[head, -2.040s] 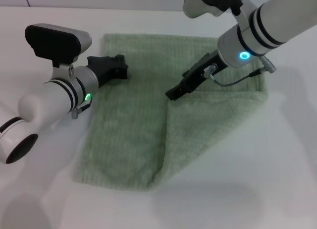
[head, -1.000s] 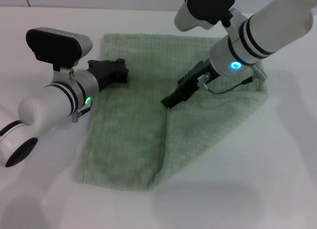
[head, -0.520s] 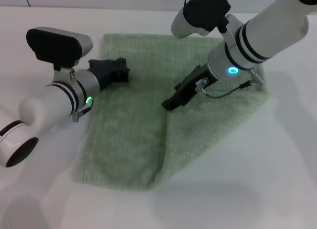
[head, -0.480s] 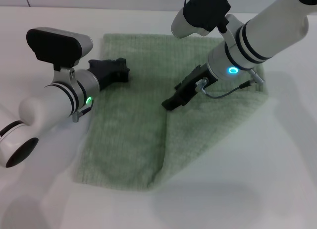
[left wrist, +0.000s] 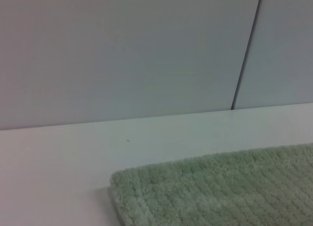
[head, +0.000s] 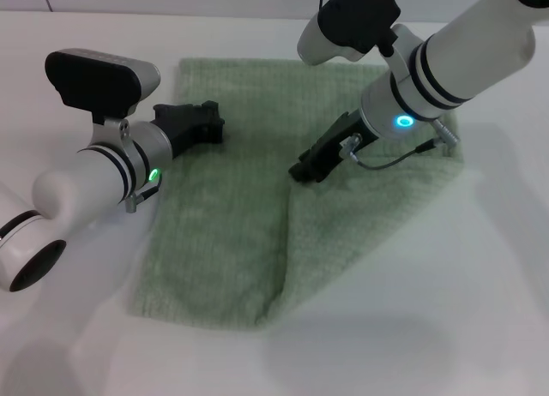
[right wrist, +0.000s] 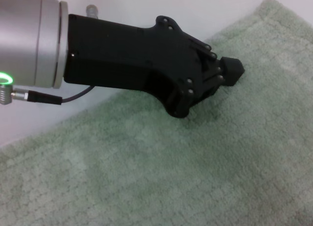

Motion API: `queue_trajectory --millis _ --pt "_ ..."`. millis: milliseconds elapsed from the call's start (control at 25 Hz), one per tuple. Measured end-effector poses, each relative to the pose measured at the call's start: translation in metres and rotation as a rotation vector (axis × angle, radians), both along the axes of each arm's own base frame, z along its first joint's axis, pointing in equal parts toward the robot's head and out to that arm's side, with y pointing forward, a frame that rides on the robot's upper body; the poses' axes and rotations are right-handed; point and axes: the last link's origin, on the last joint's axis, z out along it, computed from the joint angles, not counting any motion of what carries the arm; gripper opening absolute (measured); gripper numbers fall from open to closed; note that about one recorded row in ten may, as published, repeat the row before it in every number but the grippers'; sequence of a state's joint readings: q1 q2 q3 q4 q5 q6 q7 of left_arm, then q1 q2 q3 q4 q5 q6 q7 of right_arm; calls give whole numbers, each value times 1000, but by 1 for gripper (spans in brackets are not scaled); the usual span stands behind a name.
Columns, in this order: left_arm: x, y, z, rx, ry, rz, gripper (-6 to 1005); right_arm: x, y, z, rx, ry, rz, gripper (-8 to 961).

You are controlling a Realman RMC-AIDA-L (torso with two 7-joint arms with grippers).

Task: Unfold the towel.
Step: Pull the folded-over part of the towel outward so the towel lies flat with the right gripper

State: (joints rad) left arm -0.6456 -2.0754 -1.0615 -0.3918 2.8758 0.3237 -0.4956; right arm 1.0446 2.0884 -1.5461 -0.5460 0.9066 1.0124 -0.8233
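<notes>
The pale green towel point(head: 219, 233) lies on the white table, with its right part folded over as a second layer point(head: 369, 216). My left gripper point(head: 210, 122) sits over the towel's far left edge. The right wrist view shows it point(right wrist: 230, 72) shut, its tip just above the cloth point(right wrist: 146, 177) and holding nothing. My right gripper point(head: 302, 171) is at the middle of the towel, down at the inner corner of the folded layer. The left wrist view shows one towel corner point(left wrist: 220, 192).
The white table point(head: 480, 310) extends around the towel on all sides. A pale wall with a vertical seam point(left wrist: 247, 50) stands behind the table's far edge.
My right gripper came down towards the folded layer's corner, then began to close. The left arm has hardly moved.
</notes>
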Motion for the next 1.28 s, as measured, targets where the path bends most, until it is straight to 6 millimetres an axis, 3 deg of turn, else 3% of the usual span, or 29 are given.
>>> queue_trajectory --millis 160,720,1280 --pt "-1 0 0 1 1 2 -1 -2 1 2 2 -1 12 104" --pt "-2 0 1 2 3 4 -2 -17 -13 23 -40 -8 63 21" --pt "-3 -2 2 2 -1 7 0 -32 -60 77 -115 -79 154 21"
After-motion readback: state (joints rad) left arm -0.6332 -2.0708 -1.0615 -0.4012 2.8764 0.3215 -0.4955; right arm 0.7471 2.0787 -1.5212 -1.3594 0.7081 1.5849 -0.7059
